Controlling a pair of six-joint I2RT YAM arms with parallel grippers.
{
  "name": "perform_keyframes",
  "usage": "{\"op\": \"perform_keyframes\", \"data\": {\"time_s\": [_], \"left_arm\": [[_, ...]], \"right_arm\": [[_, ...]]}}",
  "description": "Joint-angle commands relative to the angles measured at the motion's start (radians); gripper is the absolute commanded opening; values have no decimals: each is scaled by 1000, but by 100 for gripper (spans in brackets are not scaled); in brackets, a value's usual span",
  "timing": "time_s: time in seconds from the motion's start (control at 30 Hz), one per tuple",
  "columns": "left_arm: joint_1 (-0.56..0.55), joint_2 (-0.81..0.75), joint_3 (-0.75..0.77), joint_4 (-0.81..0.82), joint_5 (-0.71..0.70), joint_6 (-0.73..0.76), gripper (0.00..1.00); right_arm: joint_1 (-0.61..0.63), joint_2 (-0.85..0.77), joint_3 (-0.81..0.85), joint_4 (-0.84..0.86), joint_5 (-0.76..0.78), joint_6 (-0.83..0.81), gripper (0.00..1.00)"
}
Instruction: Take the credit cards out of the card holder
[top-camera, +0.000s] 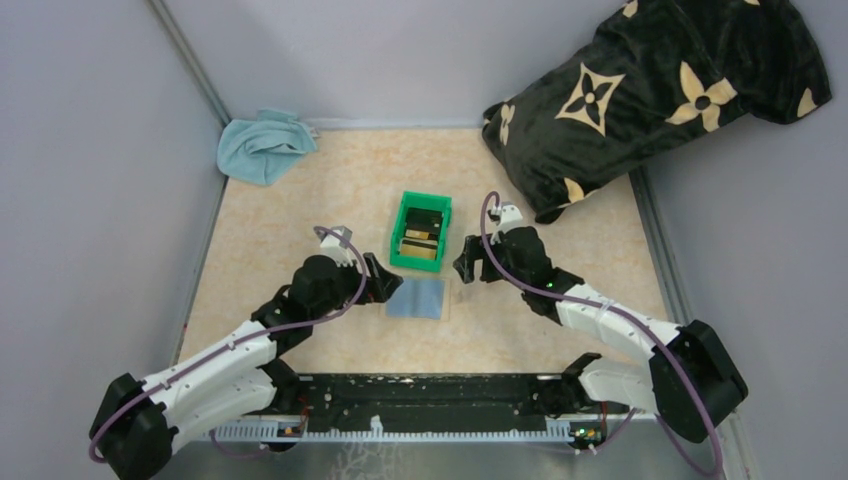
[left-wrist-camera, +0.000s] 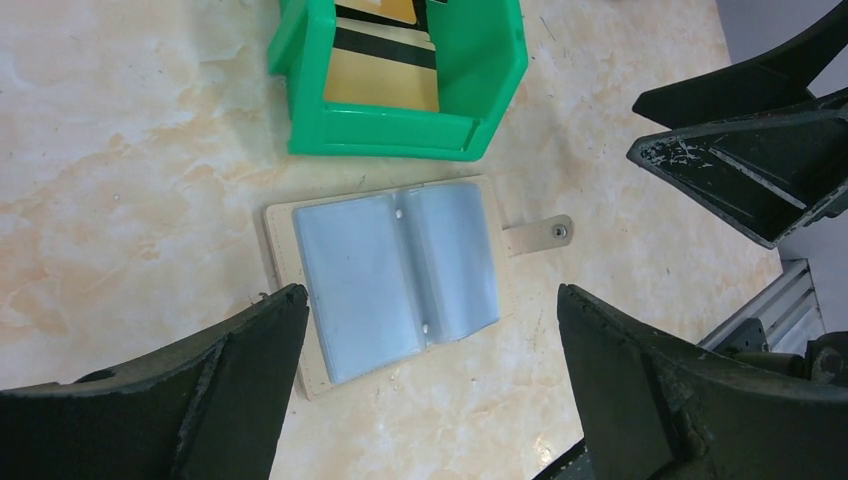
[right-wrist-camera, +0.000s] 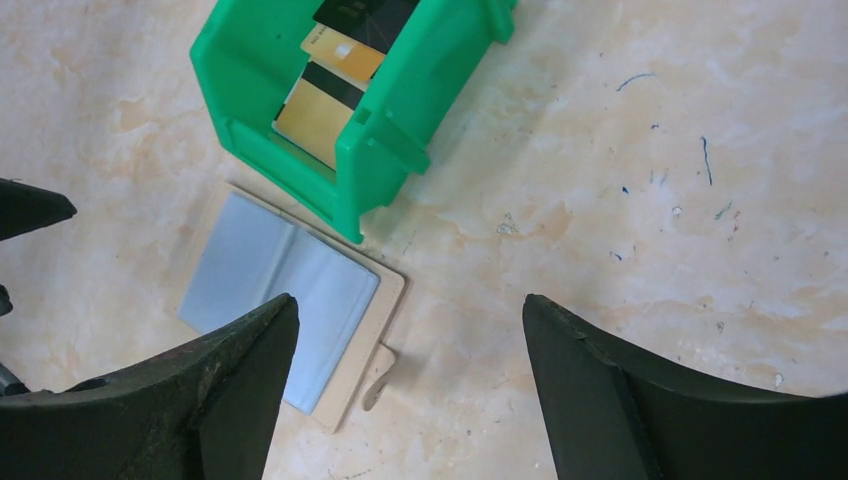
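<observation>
The card holder (top-camera: 417, 298) lies open and flat on the table, blue-grey sleeves up with a tan rim and a snap tab. No card shows in its sleeves (left-wrist-camera: 395, 275). Gold and black credit cards (top-camera: 420, 245) lie in the green bin (top-camera: 398, 235) just beyond it, also seen in the wrist views (left-wrist-camera: 385, 85) (right-wrist-camera: 315, 125). My left gripper (top-camera: 385, 283) hovers open at the holder's left edge, empty (left-wrist-camera: 432, 300). My right gripper (top-camera: 465, 265) stands open to the holder's right, empty (right-wrist-camera: 410, 305), over bare table beside the holder (right-wrist-camera: 280, 285).
The green bin (left-wrist-camera: 380, 135) (right-wrist-camera: 420, 90) almost touches the holder's far edge. A light blue cloth (top-camera: 262, 145) sits in the far left corner. A black pillow with tan flowers (top-camera: 650, 90) fills the far right. Grey walls close in both sides.
</observation>
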Motion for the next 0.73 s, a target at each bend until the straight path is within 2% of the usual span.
{"op": "perform_keyframes", "data": {"time_s": [0.0, 0.7], "left_arm": [[-2, -14, 23, -28, -23, 14, 100], [-2, -13, 22, -40, -36, 6, 99]], "right_arm": [[-14, -31, 3, -2, 5, -32, 82], [-24, -13, -8, 19, -15, -28, 81]]}}
